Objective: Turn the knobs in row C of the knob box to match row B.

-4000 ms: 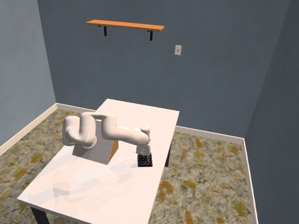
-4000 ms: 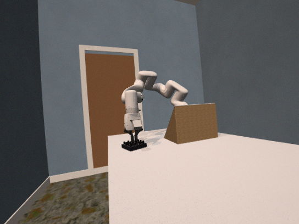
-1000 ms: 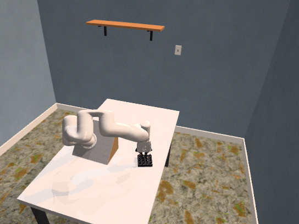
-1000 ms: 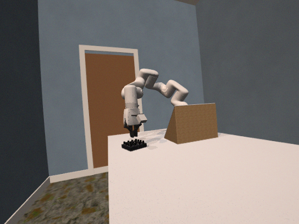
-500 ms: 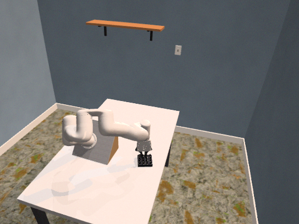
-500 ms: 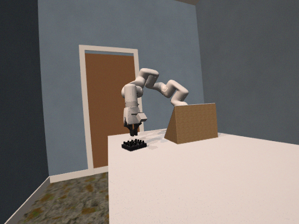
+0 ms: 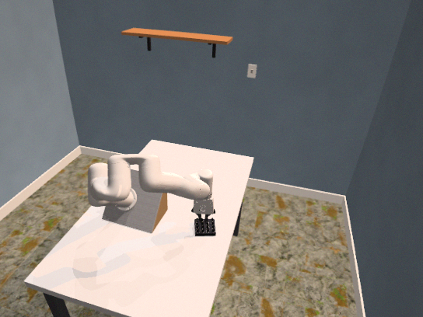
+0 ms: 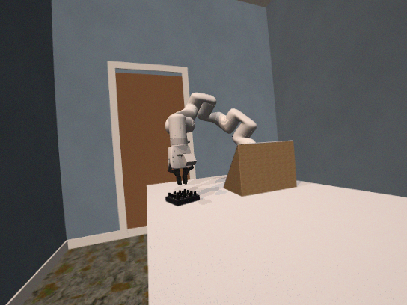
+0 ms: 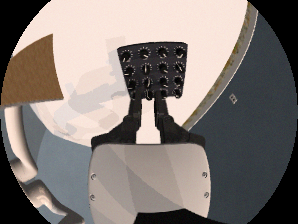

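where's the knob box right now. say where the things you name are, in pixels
In the exterior view the knob box (image 7: 204, 235) (image 8: 179, 202) (image 9: 154, 59) sits near the table's (image 7: 155, 287) (image 8: 262, 239) left edge, just below the gripper (image 7: 203, 220) (image 8: 182, 184) (image 9: 147, 98), left of the wooden wedge (image 7: 160, 211) (image 8: 267, 168) (image 9: 37, 72).

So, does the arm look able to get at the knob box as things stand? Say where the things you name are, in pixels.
Probably yes: the gripper (image 8: 182, 184) (image 9: 147, 98) hangs just above the knob box (image 8: 182, 199) (image 9: 152, 59), with nothing visible between them.

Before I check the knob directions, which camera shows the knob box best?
The wrist view: it faces the knob tops of the knob box, with white lines visible. Top shows it small, partly behind the gripper; exterior shows its side.
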You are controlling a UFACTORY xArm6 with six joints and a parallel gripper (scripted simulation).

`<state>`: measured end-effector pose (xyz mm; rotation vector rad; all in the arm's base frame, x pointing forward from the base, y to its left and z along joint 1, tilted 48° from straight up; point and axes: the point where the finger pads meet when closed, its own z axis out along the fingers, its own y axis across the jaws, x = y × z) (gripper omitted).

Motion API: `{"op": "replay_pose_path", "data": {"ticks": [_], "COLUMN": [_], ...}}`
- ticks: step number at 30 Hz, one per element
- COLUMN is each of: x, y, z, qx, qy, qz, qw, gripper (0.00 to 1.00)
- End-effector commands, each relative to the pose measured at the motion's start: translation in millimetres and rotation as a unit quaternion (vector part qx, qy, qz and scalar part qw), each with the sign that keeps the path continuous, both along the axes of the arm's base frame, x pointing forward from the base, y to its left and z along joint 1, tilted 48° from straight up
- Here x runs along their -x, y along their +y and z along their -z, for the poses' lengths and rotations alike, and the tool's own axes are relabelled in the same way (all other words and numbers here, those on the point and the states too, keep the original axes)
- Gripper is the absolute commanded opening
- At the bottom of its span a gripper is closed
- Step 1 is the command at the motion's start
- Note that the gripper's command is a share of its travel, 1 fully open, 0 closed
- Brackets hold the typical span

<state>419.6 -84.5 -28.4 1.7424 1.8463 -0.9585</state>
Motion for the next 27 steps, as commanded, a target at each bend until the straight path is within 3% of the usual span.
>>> {"op": "replay_pose_path", "data": {"ticks": [1,3,5,11,18,20,21,27], "x": [-1.8,-1.8,-2.0,-2.4,-2.9,-2.9,-3.1,-3.4], "y": [2.1,2.1,3.0,4.2,6.0,6.0,6.6,8.0], "z": [-2.0,-2.0,-2.9,-4.2,-5.9,-5.9,-6.6,-7.9], "qx": [0.013,0.013,0.021,0.033,0.049,0.049,0.055,0.066], "qy": [-0.059,-0.059,-0.101,-0.161,-0.239,-0.239,-0.268,-0.323], "qz": [0.050,0.050,0.089,0.144,0.216,0.216,0.243,0.294], "qw": [0.997,0.997,0.991,0.976,0.946,0.946,0.931,0.897], "gripper": [0.19,0.19,0.19,0.19,0.19,0.19,0.19,0.19]}}
